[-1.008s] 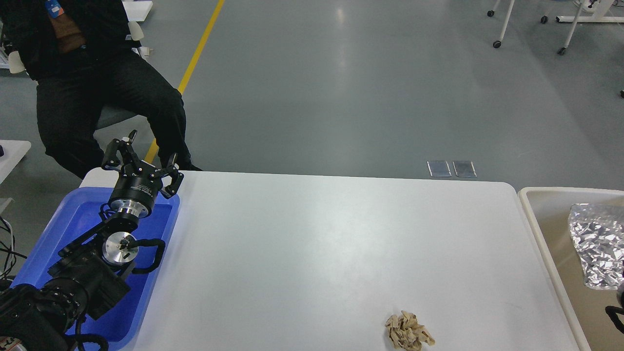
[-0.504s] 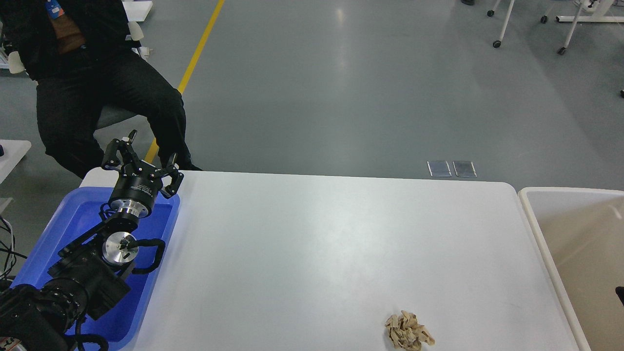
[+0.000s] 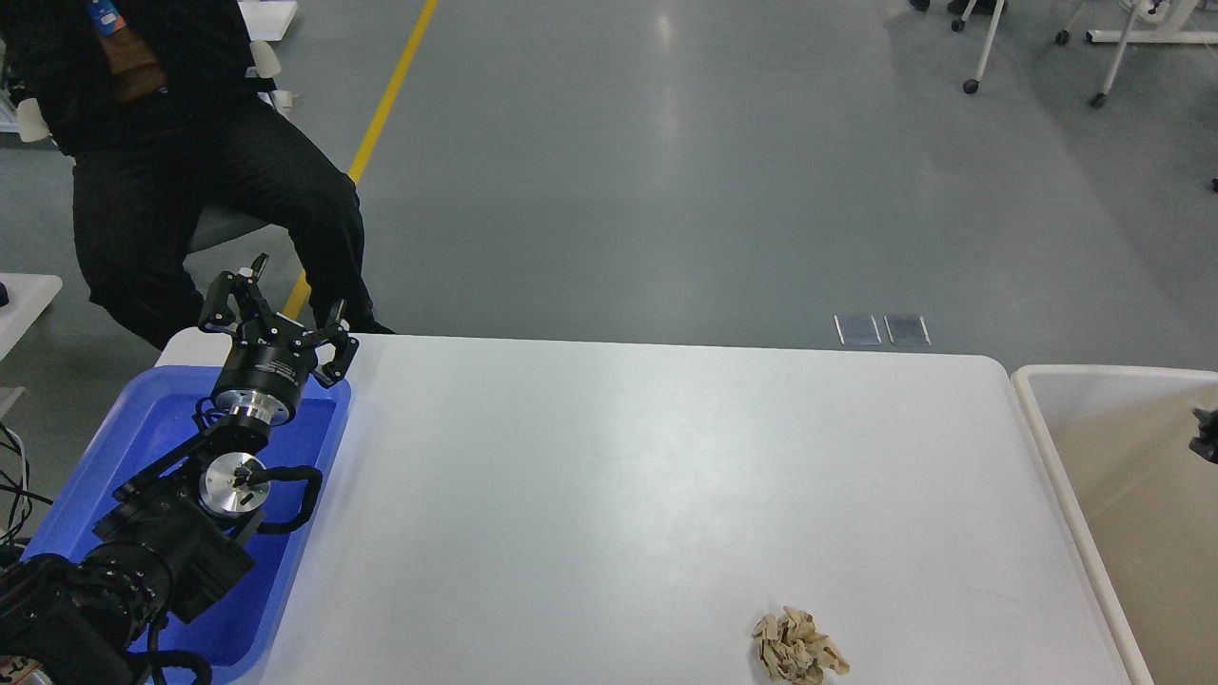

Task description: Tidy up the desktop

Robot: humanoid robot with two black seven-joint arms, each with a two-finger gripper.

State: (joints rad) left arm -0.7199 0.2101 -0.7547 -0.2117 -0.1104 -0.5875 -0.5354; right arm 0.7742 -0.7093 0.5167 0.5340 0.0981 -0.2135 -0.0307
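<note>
White counter [image 3: 609,457] holds crumpled paper [image 3: 797,647] at five o'clock; left gripper [image 3: 282,303] jaws wide at nine, right gripper's [image 3: 1207,433] unclear.

Left arm [image 3: 143,533], lower left of frame: matte black housings, polished silver wrist ring and round joint cap, looped black cables; black two-finger left gripper [image 3: 285,295] had linkage-style fingers.

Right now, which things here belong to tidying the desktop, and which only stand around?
Job: desktop; crumpled paper on it; beige bin; blue tray; left pincer, open.
Around: seated person; floor plates; yellow line.
</note>
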